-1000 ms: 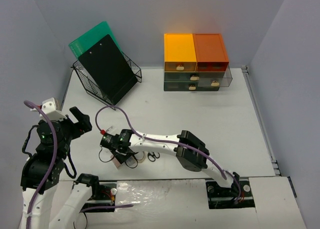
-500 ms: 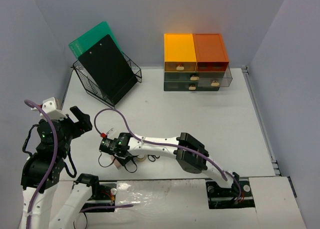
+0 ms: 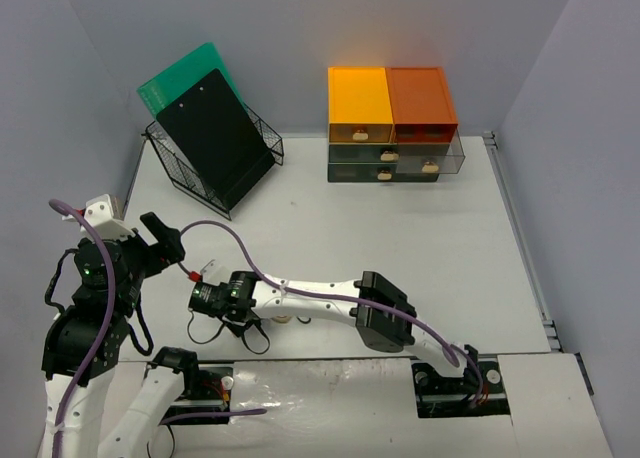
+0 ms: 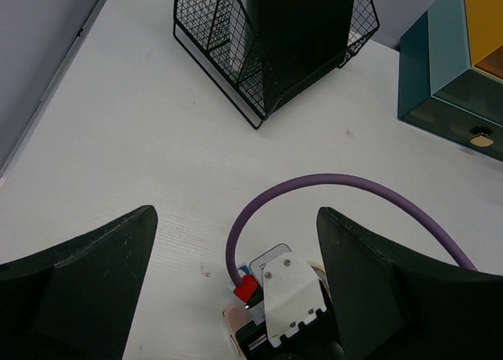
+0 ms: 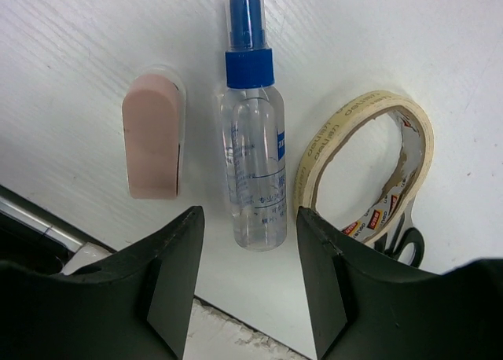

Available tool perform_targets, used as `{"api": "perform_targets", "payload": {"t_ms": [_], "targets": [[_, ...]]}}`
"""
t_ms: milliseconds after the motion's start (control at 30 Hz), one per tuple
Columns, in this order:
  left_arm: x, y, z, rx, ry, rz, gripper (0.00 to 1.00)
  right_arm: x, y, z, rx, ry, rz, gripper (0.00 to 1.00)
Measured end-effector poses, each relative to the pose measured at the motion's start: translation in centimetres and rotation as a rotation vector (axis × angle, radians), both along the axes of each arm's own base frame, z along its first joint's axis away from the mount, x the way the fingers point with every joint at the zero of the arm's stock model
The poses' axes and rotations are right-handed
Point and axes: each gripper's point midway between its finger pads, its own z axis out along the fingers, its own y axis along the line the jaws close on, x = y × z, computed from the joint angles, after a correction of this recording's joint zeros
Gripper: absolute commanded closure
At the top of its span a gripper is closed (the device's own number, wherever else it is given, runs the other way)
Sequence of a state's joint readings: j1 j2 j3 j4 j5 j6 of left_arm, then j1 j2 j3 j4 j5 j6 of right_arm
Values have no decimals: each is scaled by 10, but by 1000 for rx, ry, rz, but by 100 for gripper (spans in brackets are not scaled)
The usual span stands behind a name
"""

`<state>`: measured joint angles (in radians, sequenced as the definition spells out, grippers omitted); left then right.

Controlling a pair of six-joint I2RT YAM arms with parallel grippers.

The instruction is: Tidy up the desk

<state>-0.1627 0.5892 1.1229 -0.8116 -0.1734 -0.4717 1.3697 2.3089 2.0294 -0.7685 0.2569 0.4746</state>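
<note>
Right claw (image 5: 247,217), jaws parted, straddles the base of a lying spray bottle (image 5: 251,163) without gripping it. Pink block (image 5: 153,136) at left, tape roll (image 5: 365,152) at right, scissors (image 5: 405,246) largely hidden beneath it, all on the white tabletop (image 5: 78,30). Left claw (image 4: 236,214) gapes, empty. Wire basket (image 4: 212,53) holds a black board (image 4: 299,30), its top cut off.

Robotics lab cell, grey partition walls (image 3: 300,38), white desk (image 3: 400,228), cabled arms (image 3: 310,296)

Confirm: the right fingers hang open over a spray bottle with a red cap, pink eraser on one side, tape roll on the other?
No: the spray bottle has a blue cap, not red; the right wrist view shows it. The open right fingers, eraser and tape roll are correct.
</note>
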Motion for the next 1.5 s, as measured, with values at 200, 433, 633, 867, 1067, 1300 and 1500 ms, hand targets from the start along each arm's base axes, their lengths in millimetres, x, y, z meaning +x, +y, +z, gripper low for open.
{"api": "perform_targets", "payload": {"t_ms": [200,433,633,867,1067,1300,1500], "targets": [[0,0,0,0,0,0,20,2,5,-14,-22,-2,26,53],[0,0,0,4,1,0,20,2,10,-36,-40,14,51,54],[-1,1,-1,14,5,0,20,4,14,-37,-21,21,52,87],[0,3,0,18,3,6,20,12,10,-36,-5,20,18,100],[0,3,0,17,-1,6,20,48,-13,-13,26,17,-115,100],[2,2,4,13,-17,6,20,126,-45,97,258,-70,-352,100],[4,1,4,5,-24,4,20,211,-123,215,550,-200,-674,100]]}}
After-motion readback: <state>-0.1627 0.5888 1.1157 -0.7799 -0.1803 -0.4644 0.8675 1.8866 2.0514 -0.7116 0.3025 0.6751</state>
